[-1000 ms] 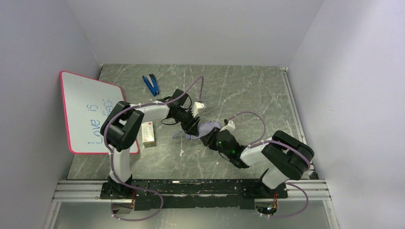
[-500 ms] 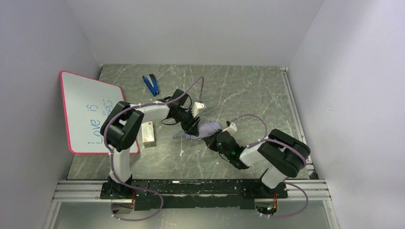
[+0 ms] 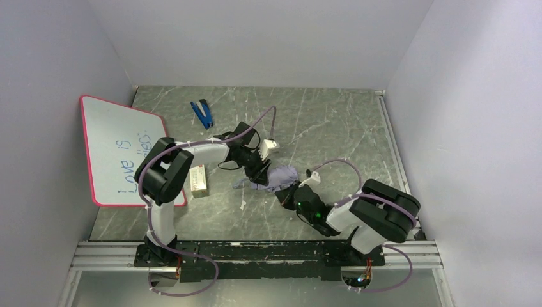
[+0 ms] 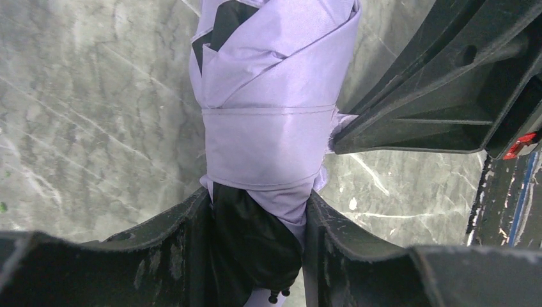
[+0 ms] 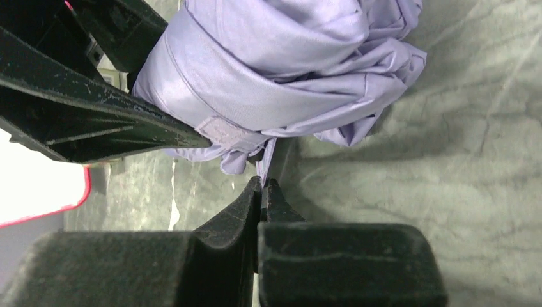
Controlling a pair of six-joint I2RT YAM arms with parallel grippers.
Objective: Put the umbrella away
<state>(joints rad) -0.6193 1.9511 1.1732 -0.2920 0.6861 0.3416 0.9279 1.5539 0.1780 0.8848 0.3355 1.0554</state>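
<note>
umbrella is bundled mid table, left gripper clamped round its dark end, right gripper pinched shut on its thin fabric tail; likely light, soft, slippery, so grip the strapped middle.

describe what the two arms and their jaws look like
Both the left arm and right arm have chunky black joint housings with white links between, and a thin purple cable looping along each. The jaws are matte black, wedge-shaped, scuffed. A green light glows near the right wrist.
</note>
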